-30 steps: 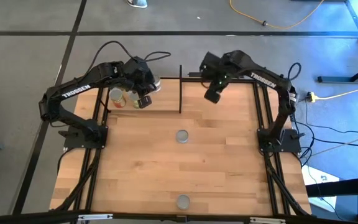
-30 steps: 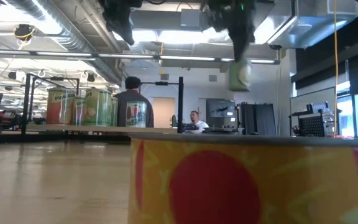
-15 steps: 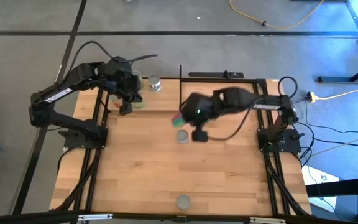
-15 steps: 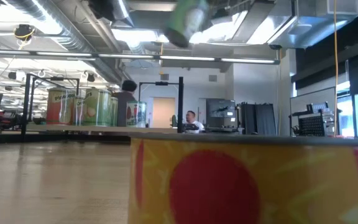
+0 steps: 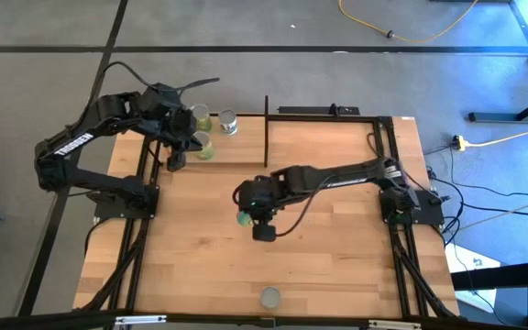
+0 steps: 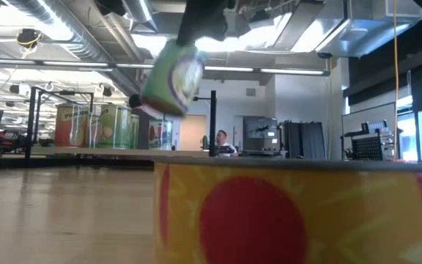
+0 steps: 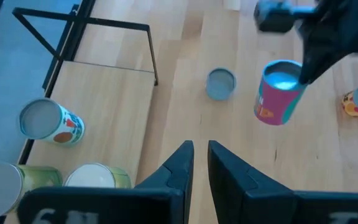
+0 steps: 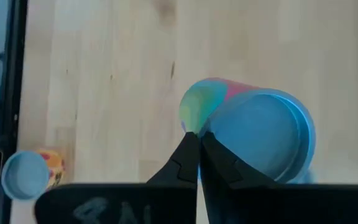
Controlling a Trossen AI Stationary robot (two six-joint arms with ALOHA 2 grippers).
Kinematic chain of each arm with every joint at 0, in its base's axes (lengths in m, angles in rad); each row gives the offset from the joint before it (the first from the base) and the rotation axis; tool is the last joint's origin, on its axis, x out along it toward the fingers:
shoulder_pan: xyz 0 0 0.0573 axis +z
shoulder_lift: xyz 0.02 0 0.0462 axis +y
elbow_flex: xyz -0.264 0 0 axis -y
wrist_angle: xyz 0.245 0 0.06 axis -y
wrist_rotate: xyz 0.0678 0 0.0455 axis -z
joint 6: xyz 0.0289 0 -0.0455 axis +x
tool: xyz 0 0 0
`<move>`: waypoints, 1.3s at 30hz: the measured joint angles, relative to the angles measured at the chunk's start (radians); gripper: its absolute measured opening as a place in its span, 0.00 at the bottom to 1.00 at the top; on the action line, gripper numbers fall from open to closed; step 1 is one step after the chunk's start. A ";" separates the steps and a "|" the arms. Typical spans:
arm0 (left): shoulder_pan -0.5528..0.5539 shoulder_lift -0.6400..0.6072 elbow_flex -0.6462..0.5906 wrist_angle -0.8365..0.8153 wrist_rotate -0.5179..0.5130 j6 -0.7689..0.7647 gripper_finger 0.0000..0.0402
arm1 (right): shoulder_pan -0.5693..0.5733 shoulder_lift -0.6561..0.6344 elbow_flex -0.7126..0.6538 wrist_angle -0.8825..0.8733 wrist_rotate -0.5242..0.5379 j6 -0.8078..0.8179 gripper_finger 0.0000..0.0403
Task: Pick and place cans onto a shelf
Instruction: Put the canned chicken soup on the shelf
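- The right arm reaches far across the wooden surface (image 5: 337,238), stretched out long and low toward the middle.
- The right gripper (image 5: 257,213) is there. Its fingers (image 8: 188,163) look pressed close together beside a can (image 8: 253,140), but I cannot tell if they really pinch it.
- That can (image 6: 171,79) is tilted and up in the air above the surface. It is round, with a shiny flat top and a green and pink side.
- The left arm is bent back over the shelf (image 5: 246,137) at the far left corner.
- The left gripper (image 7: 196,158) hangs above the shelf with its fingers nearly together, holding nothing.
- The shelf has thin black posts and a pale wood board. At least four cans (image 7: 48,122) stand on it.
- A yellow can (image 5: 269,296) stands near the front edge of the surface.
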 joint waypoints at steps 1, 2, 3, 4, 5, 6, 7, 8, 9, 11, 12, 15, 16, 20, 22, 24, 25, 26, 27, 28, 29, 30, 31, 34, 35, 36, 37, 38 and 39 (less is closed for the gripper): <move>0.000 0.001 0.000 0.000 0.000 0.000 0.10 | 0.000 0.016 0.000 -0.004 -0.021 0.006 0.01; 0.000 0.002 0.000 0.001 0.000 0.000 0.10 | 0.000 0.030 0.000 -0.005 -0.045 0.016 0.01; 0.000 0.003 0.000 0.001 0.000 0.000 0.10 | -0.001 0.043 0.000 -0.015 -0.071 0.028 0.01; 0.000 0.003 0.000 0.001 0.000 0.000 0.10 | -0.001 0.056 0.000 -0.031 -0.094 0.033 0.01; 0.000 0.002 0.000 0.002 0.000 0.001 0.10 | 0.000 0.067 0.000 -0.046 -0.103 0.037 0.01; 0.000 0.002 0.000 0.002 -0.002 0.001 0.10 | 0.000 0.078 0.000 -0.063 -0.108 0.046 0.01; 0.000 0.002 0.000 0.002 -0.003 0.004 0.10 | 0.000 0.087 0.000 -0.082 -0.113 0.056 0.01; 0.000 0.002 0.000 0.002 -0.005 0.009 0.10 | 0.001 0.093 0.000 -0.101 -0.116 0.059 0.01; 0.000 0.003 0.000 0.002 -0.006 0.016 0.10 | 0.001 0.102 0.000 -0.118 -0.115 0.059 0.01; 0.000 0.002 0.000 0.003 -0.006 0.019 0.10 | 0.000 0.113 0.000 -0.148 -0.114 0.054 0.01; 0.000 0.002 0.000 0.003 -0.006 0.019 0.10 | 0.000 0.118 0.000 -0.153 -0.115 0.053 0.01; 0.000 0.002 0.000 0.004 -0.007 0.019 0.10 | -0.001 0.135 0.000 -0.153 -0.114 0.039 0.01; 0.000 0.003 0.000 0.004 -0.007 0.019 0.10 | 0.000 0.140 0.000 -0.153 -0.114 0.028 0.01; 0.000 0.003 0.000 0.005 -0.007 0.020 0.10 | -0.001 0.166 0.001 -0.154 -0.116 0.013 0.02; 0.000 0.003 0.000 0.005 -0.007 0.020 0.10 | -0.002 0.175 0.001 -0.156 -0.117 0.012 0.02; 0.000 0.003 0.000 0.005 -0.008 0.021 0.10 | -0.002 0.175 0.001 -0.156 -0.115 0.011 0.03; 0.000 0.003 0.000 0.005 -0.008 0.023 0.10 | -0.002 0.175 0.001 -0.155 -0.116 0.015 0.04; 0.000 0.003 0.000 0.005 -0.008 0.025 0.10 | -0.002 0.175 0.001 -0.155 -0.115 0.023 0.04; 0.000 0.003 0.000 0.005 -0.008 0.027 0.10 | -0.002 0.175 0.001 -0.155 -0.115 0.026 0.05; 0.000 0.003 0.000 0.005 -0.008 0.027 0.10 | -0.003 0.175 0.001 -0.155 -0.116 0.027 0.05; 0.000 0.003 0.000 0.005 -0.008 0.026 0.10 | -0.004 0.175 0.001 -0.155 -0.119 0.028 0.05; 0.000 0.003 0.000 0.005 -0.008 0.026 0.10 | -0.004 0.174 0.001 -0.156 -0.126 0.030 0.06; 0.000 0.003 0.000 0.005 -0.008 0.026 0.10 | -0.004 0.173 0.001 -0.156 -0.140 0.034 0.06; 0.000 0.003 0.000 0.004 -0.008 0.027 0.10 | -0.005 0.174 0.034 -0.198 -0.179 0.057 0.06; 0.000 0.003 0.000 0.004 -0.008 0.027 0.10 | -0.005 0.174 0.051 -0.209 -0.183 0.059 0.06; 0.000 0.003 0.000 0.004 -0.008 0.027 0.10 | -0.005 0.173 0.066 -0.214 -0.182 0.056 0.06; 0.000 0.003 0.000 0.004 -0.008 0.027 0.10 | -0.004 0.173 0.082 -0.222 -0.172 0.054 0.06; 0.000 0.003 0.000 0.004 -0.008 0.027 0.10 | -0.003 0.173 0.097 -0.236 -0.163 0.054 0.06; 0.000 0.003 0.000 0.004 -0.008 0.027 0.10 | -0.003 0.173 0.115 -0.248 -0.151 0.055 0.06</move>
